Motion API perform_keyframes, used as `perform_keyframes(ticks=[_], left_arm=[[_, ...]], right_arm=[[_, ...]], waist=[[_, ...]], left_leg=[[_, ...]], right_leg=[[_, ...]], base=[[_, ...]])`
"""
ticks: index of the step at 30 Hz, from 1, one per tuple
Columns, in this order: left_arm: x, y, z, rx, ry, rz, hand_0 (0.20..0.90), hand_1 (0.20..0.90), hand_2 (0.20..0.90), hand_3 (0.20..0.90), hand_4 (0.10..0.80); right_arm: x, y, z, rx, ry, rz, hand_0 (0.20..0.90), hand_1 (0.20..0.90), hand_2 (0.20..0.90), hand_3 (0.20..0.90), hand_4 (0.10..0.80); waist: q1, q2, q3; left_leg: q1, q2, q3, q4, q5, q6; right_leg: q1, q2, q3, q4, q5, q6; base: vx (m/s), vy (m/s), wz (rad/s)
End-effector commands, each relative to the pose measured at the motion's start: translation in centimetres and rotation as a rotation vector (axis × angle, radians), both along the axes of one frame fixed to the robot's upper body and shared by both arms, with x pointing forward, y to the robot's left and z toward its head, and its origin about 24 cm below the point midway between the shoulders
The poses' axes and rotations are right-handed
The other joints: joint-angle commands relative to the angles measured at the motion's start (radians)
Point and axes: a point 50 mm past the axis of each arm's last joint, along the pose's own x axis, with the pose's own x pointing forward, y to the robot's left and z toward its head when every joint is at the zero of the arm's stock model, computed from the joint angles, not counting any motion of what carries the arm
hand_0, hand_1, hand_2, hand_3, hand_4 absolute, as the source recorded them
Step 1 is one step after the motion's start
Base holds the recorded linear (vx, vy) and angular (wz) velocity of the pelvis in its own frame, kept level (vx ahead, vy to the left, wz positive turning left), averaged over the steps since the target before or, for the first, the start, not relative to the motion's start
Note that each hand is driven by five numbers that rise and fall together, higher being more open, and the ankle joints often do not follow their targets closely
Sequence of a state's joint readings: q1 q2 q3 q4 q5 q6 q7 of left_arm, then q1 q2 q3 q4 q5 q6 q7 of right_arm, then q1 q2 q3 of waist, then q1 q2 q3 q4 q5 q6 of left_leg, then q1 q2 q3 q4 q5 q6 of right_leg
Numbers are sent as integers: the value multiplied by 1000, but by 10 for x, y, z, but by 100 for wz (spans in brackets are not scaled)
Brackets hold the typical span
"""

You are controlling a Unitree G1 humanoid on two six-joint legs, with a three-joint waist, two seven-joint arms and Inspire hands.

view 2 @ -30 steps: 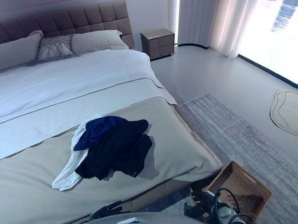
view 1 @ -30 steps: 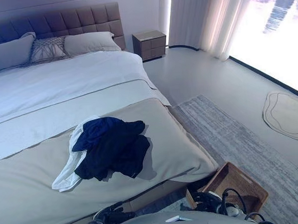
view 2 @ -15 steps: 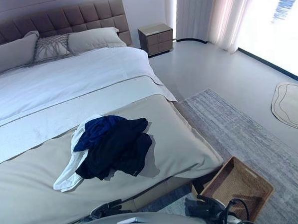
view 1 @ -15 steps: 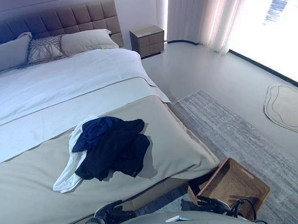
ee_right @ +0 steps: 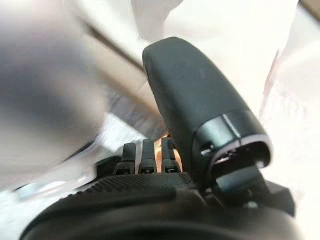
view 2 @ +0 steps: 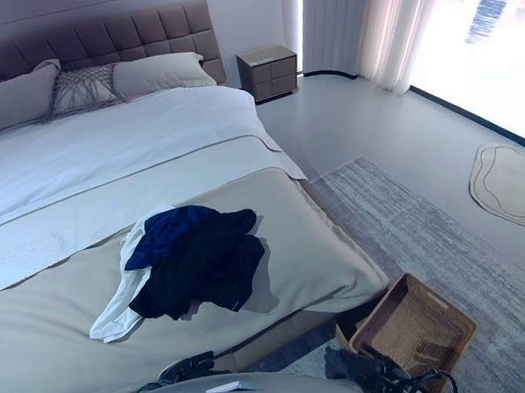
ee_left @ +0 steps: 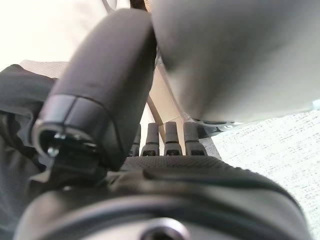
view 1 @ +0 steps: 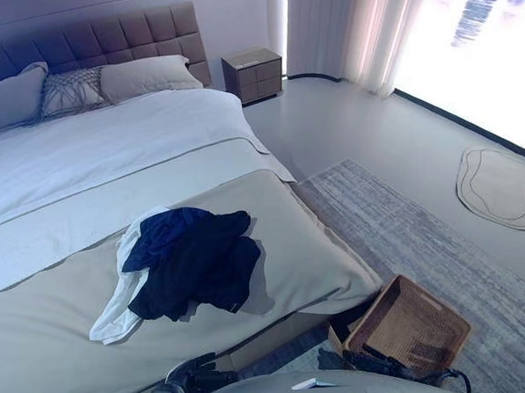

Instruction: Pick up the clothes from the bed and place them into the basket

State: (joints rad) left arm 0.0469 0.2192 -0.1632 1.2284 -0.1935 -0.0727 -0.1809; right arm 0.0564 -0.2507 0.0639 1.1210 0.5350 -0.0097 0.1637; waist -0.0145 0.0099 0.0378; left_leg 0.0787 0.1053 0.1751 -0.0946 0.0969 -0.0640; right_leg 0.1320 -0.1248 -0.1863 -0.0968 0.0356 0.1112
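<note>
On bed [view 1: 67, 339], near foot end: clothes [view 1: 191, 264] lie in dark heap, white piece under it, long axis running roughly along foot edge. Basket [view 2: 416, 325] on floor beside bed corner, empty. My left hand [ee_left: 167, 145] low below bed edge, fingers straight, holding nothing. My right hand [ee_right: 145, 160] by basket, also relaxed, empty. Heap lies up-forward; left hand seems nearer.

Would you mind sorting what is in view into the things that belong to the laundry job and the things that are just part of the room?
Belongs to the job:
- pile of dark and white clothes
- bed it lies on
- wicker basket on the floor by the bed's corner

Just lying about:
- pillows
- nightstand
- grey rug
- small round mat
- curtains
</note>
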Motion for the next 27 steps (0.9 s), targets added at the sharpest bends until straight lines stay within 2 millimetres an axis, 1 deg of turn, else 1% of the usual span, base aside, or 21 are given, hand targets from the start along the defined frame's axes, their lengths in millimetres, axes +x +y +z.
perform_keyframes(ticks=[1, 3, 5, 6, 7, 8, 10, 11, 13, 14, 15, 16, 20, 21, 22, 24, 26, 27], left_arm=[[32, 5, 9, 46, -95, -128, 900, 900, 900, 900, 800], [37, 4, 11, 53, -107, -163, 900, 900, 900, 900, 800], [40, 5, 12, 62, -113, -180, 900, 900, 900, 900, 800], [41, 6, 13, 69, -115, -188, 900, 900, 900, 900, 800], [41, 9, 14, 77, -117, -195, 900, 900, 900, 900, 800], [41, 10, 14, 83, -121, -201, 900, 900, 900, 900, 800], [40, 11, 15, 85, -122, -201, 900, 900, 900, 900, 800], [39, 12, 15, 88, -125, -203, 900, 900, 900, 900, 800], [42, 14, 17, 91, -138, -203, 900, 900, 900, 900, 800], [43, 15, 18, 91, -143, -207, 900, 900, 900, 900, 800], [46, 16, 19, 92, -150, -212, 900, 900, 900, 900, 800], [48, 16, 19, 94, -154, -210, 900, 900, 900, 900, 800], [59, 16, 25, 85, -205, -226, 900, 900, 900, 900, 800], [60, 16, 25, 81, -212, -225, 900, 900, 900, 900, 800], [61, 14, 26, 74, -221, -221, 900, 900, 900, 900, 800], [63, 10, 26, 57, -248, -219, 900, 900, 900, 900, 800], [67, 1, 28, 24, -289, -211, 900, 900, 900, 900, 800], [69, -2, 29, 11, -305, -205, 900, 900, 900, 900, 800]], right_arm=[[108, 5, 49, -203, -380, 236, 900, 900, 900, 900, 800], [136, 1, 72, -390, -477, 384, 900, 900, 900, 900, 800], [155, -3, 90, -549, -532, 490, 900, 900, 900, 900, 800], [168, -6, 104, -648, -558, 535, 900, 900, 900, 900, 800], [185, -9, 122, -745, -589, 578, 900, 900, 900, 900, 800], [201, -10, 141, -829, -621, 598, 900, 900, 900, 900, 800], [207, -10, 148, -869, -637, 612, 900, 900, 900, 900, 800], [222, -9, 168, -977, -674, 630, 900, 900, 900, 900, 800], [244, -5, 198, -1110, -721, 640, 900, 900, 900, 900, 800], [248, -5, 203, -1128, -728, 634, 900, 900, 900, 900, 800], [256, -5, 215, -1186, -748, 629, 900, 900, 900, 900, 800], [260, -5, 222, -1227, -759, 632, 900, 900, 900, 900, 800], [283, -10, 277, -1423, -819, 548, 900, 900, 900, 900, 800], [285, -10, 284, -1443, -823, 539, 900, 900, 900, 900, 800], [289, -10, 292, -1465, -826, 537, 900, 900, 900, 900, 800], [294, -10, 307, -1505, -825, 526, 900, 900, 900, 900, 800], [301, -8, 321, -1561, -809, 534, 900, 900, 900, 900, 800], [304, -7, 326, -1576, -800, 542, 900, 900, 900, 900, 800]], waist=[[52, -14, 97], [77, -15, 115], [96, -17, 126], [112, -18, 137], [130, -19, 155], [148, -19, 169], [155, -19, 171], [176, -15, 190], [207, -6, 219], [211, -3, 222], [225, 2, 236], [232, 6, 243], [286, 43, 291], [293, 49, 297], [303, 52, 308], [320, 67, 323], [349, 92, 347], [359, 100, 356]], left_leg=[[58, -120, -70, 82, -176, 103], [42, -127, -97, 98, -179, 108], [24, -131, -117, 107, -178, 111], [13, -134, -131, 115, -177, 114], [3, -136, -145, 125, -179, 114], [-12, -138, -159, 137, -178, 114], [-22, -139, -165, 142, -176, 114], [-36, -143, -179, 156, -177, 114], [-73, -151, -205, 172, -170, 117], [-83, -152, -211, 173, -166, 118], [-95, -158, -223, 177, -163, 119], [-105, -161, -231, 178, -159, 121], [-192, -191, -275, 197, -134, 131], [-204, -196, -279, 201, -131, 132], [-205, -202, -284, 205, -148, 128], [-237, -214, -293, 217, -141, 129], [-280, -230, -307, 238, -134, 131], [-297, -236, -311, 246, -131, 131]], right_leg=[[-19, 47, -39, 176, -121, -74], [-28, 40, -50, 197, -129, -76], [-42, 34, -60, 212, -129, -76], [-52, 28, -68, 226, -131, -74], [-58, 21, -78, 242, -134, -72], [-67, 12, -90, 256, -135, -71], [-74, 9, -96, 260, -133, -71], [-79, -2, -109, 276, -138, -69], [-100, -17, -131, 299, -143, -68], [-106, -19, -136, 300, -141, -67], [-116, -27, -144, 319, -148, -66], [-125, -31, -151, 330, -150, -65], [-198, -82, -186, 427, -138, -62], [-207, -91, -191, 438, -138, -63], [-213, -105, -184, 467, -163, -56], [-231, -125, -193, 490, -168, -59], [-254, -157, -211, 534, -179, -64], [-264, -167, -216, 548, -182, -65]], base=[[-31, 15, 31], [-25, 19, 41], [-19, 13, 34], [-9, 7, 48], [1, 12, 51], [9, 12, 47], [21, 24, 44], [29, 58, 43], [3, 64, 38], [-16, 48, 39], [-8, 48, 42], [-2, 72, 49], [-34, 113, 49], [39, 98, 41], [61, 98, 43], [33, 134, 34], [21, 201, 29], [25, 175, 27]])
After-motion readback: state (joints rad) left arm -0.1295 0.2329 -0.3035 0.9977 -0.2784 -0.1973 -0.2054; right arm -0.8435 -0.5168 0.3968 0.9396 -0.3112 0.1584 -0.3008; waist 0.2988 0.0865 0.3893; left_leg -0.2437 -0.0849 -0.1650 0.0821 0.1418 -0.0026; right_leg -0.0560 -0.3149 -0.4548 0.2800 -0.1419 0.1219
